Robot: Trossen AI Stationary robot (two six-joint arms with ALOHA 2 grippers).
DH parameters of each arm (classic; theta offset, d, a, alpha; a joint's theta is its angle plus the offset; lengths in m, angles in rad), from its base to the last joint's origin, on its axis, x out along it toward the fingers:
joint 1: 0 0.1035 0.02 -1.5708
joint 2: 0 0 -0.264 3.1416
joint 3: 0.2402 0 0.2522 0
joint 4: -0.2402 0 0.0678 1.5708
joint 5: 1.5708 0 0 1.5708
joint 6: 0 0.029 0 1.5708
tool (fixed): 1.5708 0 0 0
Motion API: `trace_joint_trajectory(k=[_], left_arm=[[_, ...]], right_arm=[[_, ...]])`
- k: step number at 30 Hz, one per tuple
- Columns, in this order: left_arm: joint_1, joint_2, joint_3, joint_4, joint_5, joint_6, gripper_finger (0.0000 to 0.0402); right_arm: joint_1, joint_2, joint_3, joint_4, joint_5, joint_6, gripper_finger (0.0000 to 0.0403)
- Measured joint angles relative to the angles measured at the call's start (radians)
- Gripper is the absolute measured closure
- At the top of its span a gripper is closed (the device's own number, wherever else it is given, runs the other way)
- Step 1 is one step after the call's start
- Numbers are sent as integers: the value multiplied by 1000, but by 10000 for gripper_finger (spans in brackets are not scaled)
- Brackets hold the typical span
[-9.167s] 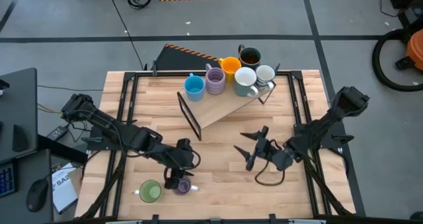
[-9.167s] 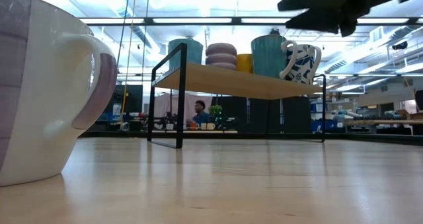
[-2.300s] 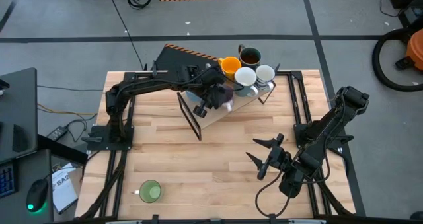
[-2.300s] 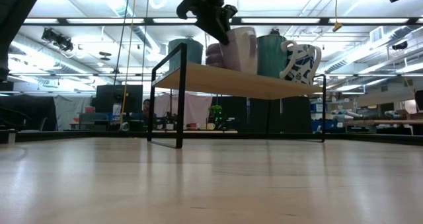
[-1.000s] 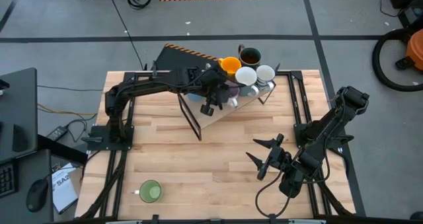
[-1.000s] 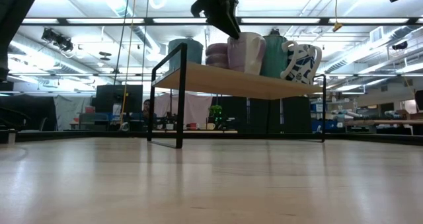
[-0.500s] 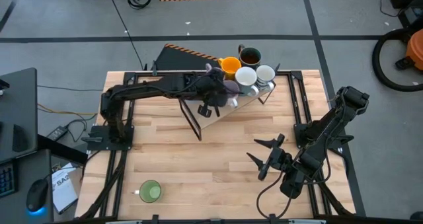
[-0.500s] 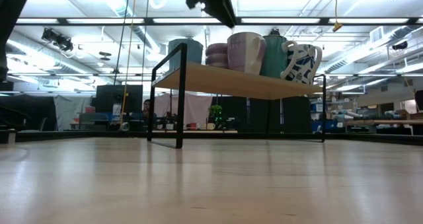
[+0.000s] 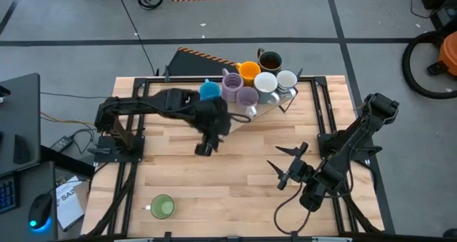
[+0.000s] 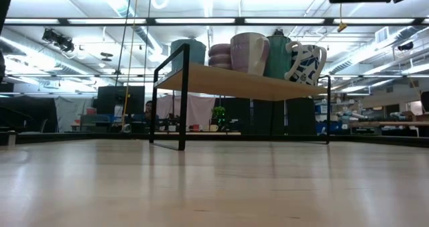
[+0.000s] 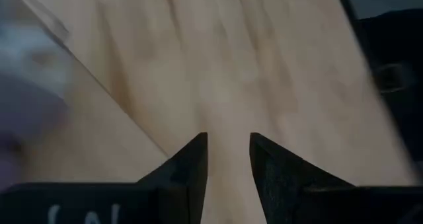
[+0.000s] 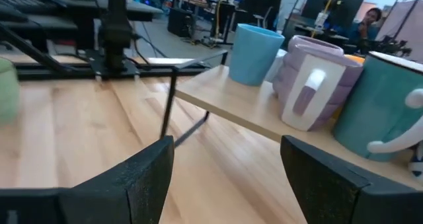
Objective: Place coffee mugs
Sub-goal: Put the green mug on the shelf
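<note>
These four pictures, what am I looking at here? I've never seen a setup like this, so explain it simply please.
Two dark robot arms work at a wooden table. One picture looks straight down, one looks level across the tabletop, and two come from cameras on the arms' wrists. A small raised shelf holds seven coffee mugs; a green mug sits alone near the table's front. The left gripper hangs over the table beside the shelf, open and empty. The right gripper waits open on the other side.

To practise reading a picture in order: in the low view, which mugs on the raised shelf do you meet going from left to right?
Blue mug → ribbed purple mug → smooth purple mug → teal mug → white mug with blue pattern.
</note>
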Motion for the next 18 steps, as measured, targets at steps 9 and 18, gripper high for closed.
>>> trace_joint_trajectory(k=[9, 18], left_arm=[[-216, 7, -147, -164, 39, -300, 283], [-449, 8, -327, -141, 39, -612, 283]], right_arm=[[-85, 0, -2, 49, -26, -182, 119], [-143, -13, -2, 253, -68, -474, 119]])
